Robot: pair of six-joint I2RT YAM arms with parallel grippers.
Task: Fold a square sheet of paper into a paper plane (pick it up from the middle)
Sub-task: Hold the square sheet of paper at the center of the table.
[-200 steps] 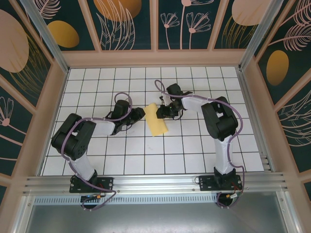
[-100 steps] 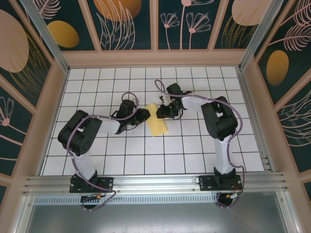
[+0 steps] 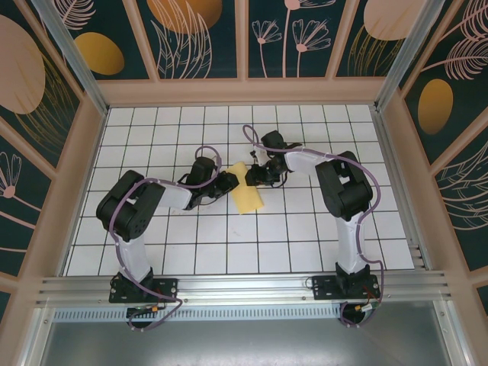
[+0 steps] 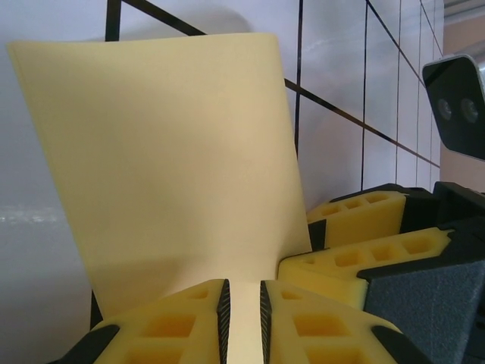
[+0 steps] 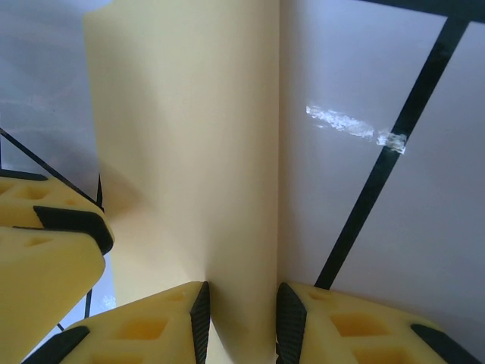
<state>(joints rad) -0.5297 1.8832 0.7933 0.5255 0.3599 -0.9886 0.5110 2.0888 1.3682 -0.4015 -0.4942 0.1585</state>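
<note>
Both part open at folded yellow paper sheet [image 3: 246,192]: left end effector [image 4: 242,307], right end effector [image 5: 242,311]. Thin, limp, probably easily torn; best pinched gently at crease.

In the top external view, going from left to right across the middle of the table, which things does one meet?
Left arm → left gripper → square sheet of paper → right gripper → right arm.
</note>
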